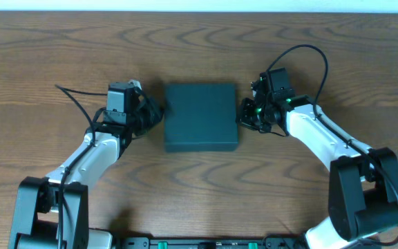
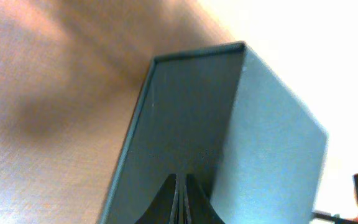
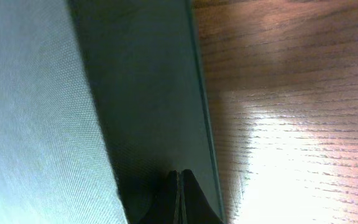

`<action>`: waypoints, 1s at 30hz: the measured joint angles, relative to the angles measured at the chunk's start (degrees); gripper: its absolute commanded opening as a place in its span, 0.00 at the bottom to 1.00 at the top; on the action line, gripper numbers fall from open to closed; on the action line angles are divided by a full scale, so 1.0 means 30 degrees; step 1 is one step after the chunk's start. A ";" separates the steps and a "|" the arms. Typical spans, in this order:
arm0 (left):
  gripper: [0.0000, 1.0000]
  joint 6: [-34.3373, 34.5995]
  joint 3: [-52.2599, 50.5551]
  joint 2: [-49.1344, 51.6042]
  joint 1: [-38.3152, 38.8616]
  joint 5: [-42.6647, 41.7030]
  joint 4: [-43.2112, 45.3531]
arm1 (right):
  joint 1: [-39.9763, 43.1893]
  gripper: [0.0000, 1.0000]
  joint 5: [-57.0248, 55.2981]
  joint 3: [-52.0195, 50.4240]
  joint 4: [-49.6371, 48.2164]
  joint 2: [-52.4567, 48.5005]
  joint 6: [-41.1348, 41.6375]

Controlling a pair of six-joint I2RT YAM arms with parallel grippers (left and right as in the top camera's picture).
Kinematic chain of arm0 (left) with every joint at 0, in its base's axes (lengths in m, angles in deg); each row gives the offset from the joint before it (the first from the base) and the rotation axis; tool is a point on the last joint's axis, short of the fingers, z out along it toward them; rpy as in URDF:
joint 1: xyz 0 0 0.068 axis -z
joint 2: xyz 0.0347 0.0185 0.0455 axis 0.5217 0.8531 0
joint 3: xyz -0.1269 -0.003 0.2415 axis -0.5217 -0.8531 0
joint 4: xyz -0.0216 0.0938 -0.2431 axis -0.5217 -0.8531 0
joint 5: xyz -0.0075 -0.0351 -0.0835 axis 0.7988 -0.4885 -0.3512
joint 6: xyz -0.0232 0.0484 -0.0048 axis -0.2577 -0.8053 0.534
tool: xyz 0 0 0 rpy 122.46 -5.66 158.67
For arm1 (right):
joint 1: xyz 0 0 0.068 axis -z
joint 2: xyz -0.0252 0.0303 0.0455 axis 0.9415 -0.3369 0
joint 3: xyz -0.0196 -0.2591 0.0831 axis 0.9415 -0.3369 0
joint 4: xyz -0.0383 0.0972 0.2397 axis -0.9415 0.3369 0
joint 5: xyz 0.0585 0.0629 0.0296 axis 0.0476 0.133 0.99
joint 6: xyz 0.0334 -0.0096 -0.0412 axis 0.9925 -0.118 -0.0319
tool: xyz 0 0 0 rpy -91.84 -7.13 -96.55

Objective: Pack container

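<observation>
Squeezing the container (image 1: 200, 116) by its sides between left gripper (image 2: 180, 190) and right gripper (image 3: 179, 183), both pinched closed. Looks stiff, probably light.

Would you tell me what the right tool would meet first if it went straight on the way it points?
The dark side wall of the container: the right tool, shut, points straight at it and looks almost touching, though depth is unclear.
</observation>
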 measured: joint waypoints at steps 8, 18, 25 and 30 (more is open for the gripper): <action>0.06 0.1326 0.0000 0.0138 0.0517 0.0364 0.1260 | -0.0007 0.01 -0.0277 -0.0015 -0.0248 0.0000 0.0313; 0.06 0.1836 0.0087 0.0765 0.0933 0.0321 0.2164 | 0.0772 0.02 -0.0313 -0.0015 -0.0408 0.0000 0.0350; 0.06 0.2259 0.0087 0.1064 0.1268 0.0131 0.2827 | 0.1829 0.02 0.0342 -0.0015 -0.0918 0.0000 0.0357; 0.06 0.2390 0.0087 0.1064 0.1282 0.0146 0.2834 | 0.2339 0.02 0.1013 -0.0015 -0.1945 0.0000 0.0481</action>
